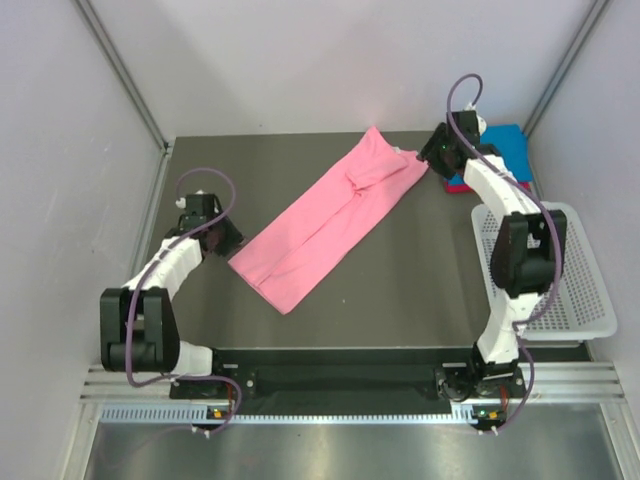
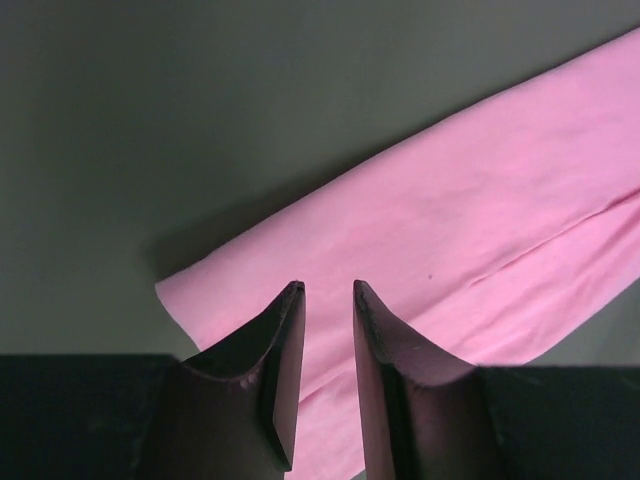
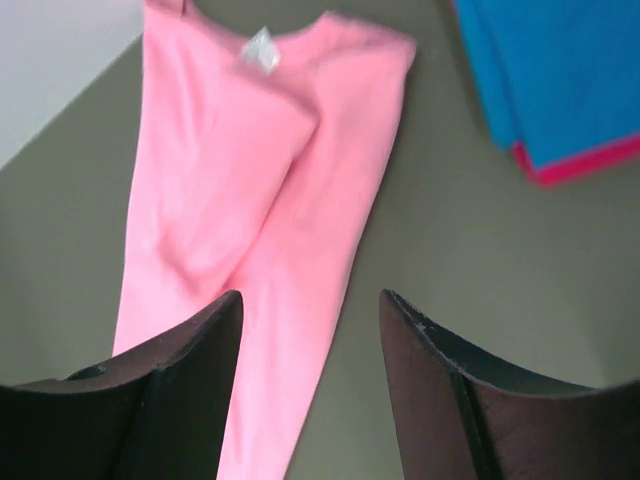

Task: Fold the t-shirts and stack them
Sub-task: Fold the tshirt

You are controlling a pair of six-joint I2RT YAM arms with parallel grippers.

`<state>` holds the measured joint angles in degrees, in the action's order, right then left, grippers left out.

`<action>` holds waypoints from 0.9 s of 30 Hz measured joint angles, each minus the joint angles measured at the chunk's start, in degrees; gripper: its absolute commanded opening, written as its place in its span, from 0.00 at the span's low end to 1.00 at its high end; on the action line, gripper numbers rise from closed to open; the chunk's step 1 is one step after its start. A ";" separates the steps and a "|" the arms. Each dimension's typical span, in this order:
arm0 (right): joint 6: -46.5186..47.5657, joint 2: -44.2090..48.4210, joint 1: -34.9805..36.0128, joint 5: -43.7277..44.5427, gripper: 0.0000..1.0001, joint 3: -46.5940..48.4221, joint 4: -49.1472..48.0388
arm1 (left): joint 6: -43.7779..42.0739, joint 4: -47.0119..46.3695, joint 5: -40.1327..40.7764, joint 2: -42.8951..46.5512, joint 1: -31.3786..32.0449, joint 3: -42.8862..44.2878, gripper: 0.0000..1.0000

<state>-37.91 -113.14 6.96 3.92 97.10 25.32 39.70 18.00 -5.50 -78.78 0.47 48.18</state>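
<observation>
Top external view: the pink shirt [image 1: 325, 220] lies as a long narrow strip slanting across the worktop [image 1: 420, 290], its hem end near the left and its collar end at the far right. The sides look already folded in, so the lengthwise fold seems done and the crosswise fold is the step in hand. A blue shirt [image 1: 508, 140] sits folded on top of a red shirt [image 1: 457, 184] in the far right corner, just beyond the white basket [image 1: 590, 300]; the pink one's collar end is close to that pile.

The left arm [image 1: 175, 258] reaches forward with its elbow low, and its wrist is at the hem corner of the strip. In the left wrist view its jaws stand a narrow gap apart right over that corner, with cloth showing through the gap and nothing clearly gripped. The right arm [image 1: 505, 215] stretches up and inward to the collar end. In the right wrist view its jaws are wide apart above the cloth and hold nothing; the neck label [image 3: 262, 48] shows beyond them.

The next move likely calls for each arm to pinch a corner of one end through all layers, then lift low and carry that end over the other so the edges line up. The folded sides could slip open if only the top layer is caught.
</observation>
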 measured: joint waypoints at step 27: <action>-45.31 17.49 53.57 5.40 0.44 -41.09 -12.41 | 2.97 -0.85 1.46 -12.07 -3.39 0.17 0.30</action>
<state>-83.22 -95.66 60.53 9.32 56.01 12.91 42.68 17.15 -4.03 -90.85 -2.92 48.36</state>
